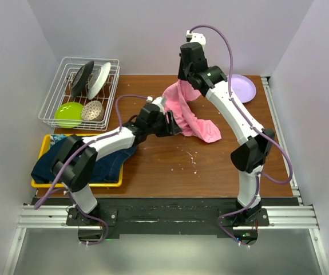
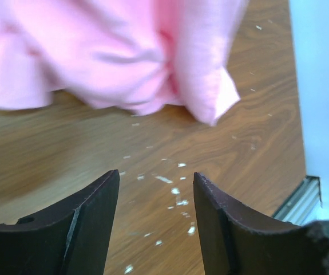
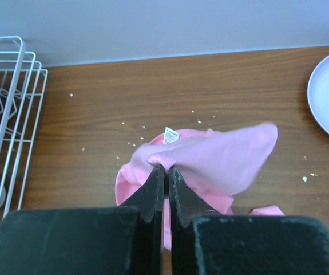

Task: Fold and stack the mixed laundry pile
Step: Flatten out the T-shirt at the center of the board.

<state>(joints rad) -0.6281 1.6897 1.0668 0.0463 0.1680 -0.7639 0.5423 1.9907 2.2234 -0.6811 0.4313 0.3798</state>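
Note:
The pink T-shirt (image 1: 195, 117) lies bunched at the middle of the wooden table, its far end lifted. My right gripper (image 1: 183, 86) is shut on that raised fold. In the right wrist view the fingers (image 3: 166, 168) pinch the pink cloth (image 3: 221, 157) close to its white label (image 3: 170, 135). My left gripper (image 1: 173, 127) stands open at the shirt's near left edge. Between its fingertips (image 2: 155, 183) only bare wood shows, with the pink shirt (image 2: 124, 63) just beyond. The dark denim jacket (image 1: 92, 163) and a blue patterned cloth (image 1: 58, 139) lie in the yellow tray (image 1: 78, 184).
A white wire dish rack (image 1: 81, 89) stands at the back left, holding dishes and a green bowl (image 1: 68, 113). A lilac plate (image 1: 242, 87) sits at the back right. White crumbs (image 1: 190, 157) speckle the wood. Walls close in the table at the back and sides.

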